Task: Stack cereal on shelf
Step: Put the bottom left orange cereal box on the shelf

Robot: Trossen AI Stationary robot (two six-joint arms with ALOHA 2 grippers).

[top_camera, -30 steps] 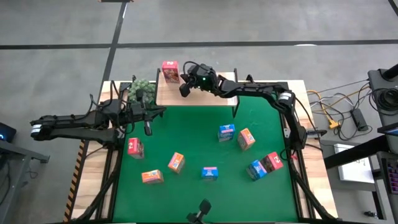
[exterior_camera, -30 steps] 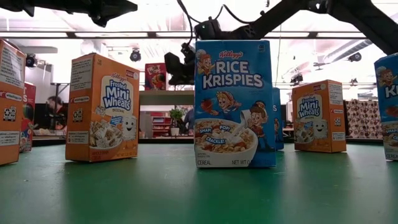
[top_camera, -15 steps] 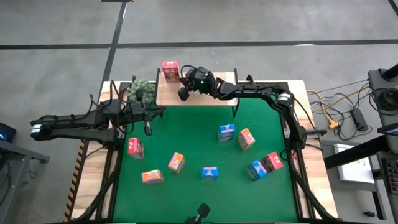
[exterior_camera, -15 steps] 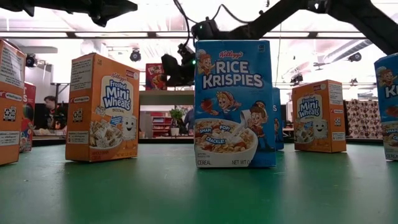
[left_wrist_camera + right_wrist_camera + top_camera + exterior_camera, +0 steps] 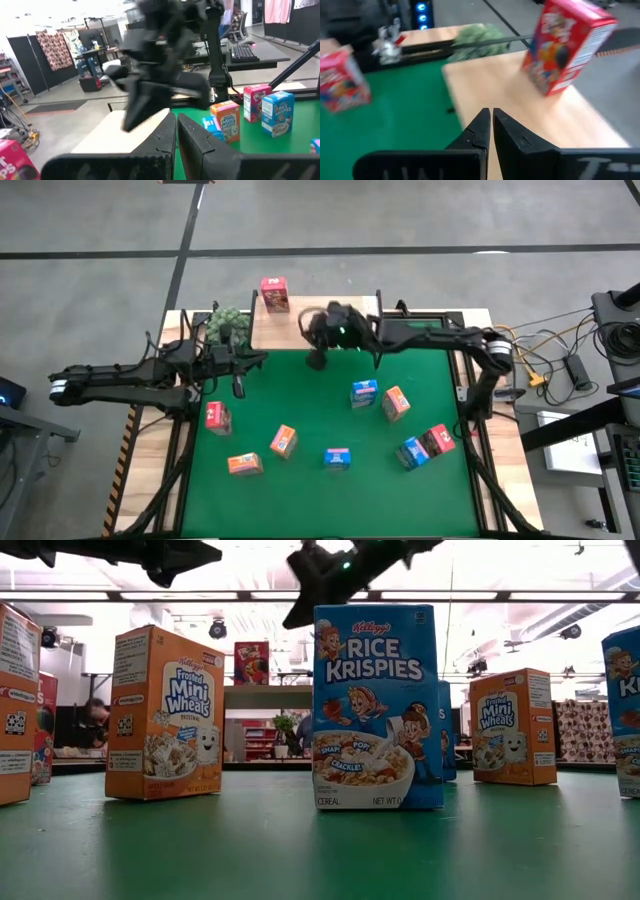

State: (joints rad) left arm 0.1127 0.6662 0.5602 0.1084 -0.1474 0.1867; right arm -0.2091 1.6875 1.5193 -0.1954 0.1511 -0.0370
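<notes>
One pink-red cereal box (image 5: 274, 293) stands upright on its base at the far left corner of the light wood shelf (image 5: 345, 338); the right wrist view shows it too (image 5: 567, 45). Several more boxes, pink-red, orange and blue, sit scattered on the green mat, such as the blue one (image 5: 364, 392) and the orange one (image 5: 284, 442). My right gripper (image 5: 318, 360) hangs shut and empty over the mat's far edge, just in front of the shelf. My left gripper (image 5: 239, 384) waits shut at the mat's left side.
A green plant (image 5: 228, 323) sits left of the shelf. The shelf's black legs (image 5: 378, 352) stand near my right arm. In the low view a blue box (image 5: 378, 706) and an orange box (image 5: 165, 712) stand close to the camera. Open mat lies between the shelf and the boxes.
My right gripper has drawn back from the pink-red box on the shelf, moving toward the table's near edge and a little right, until it is over the mat's far edge. The box has stayed upright on the shelf.
</notes>
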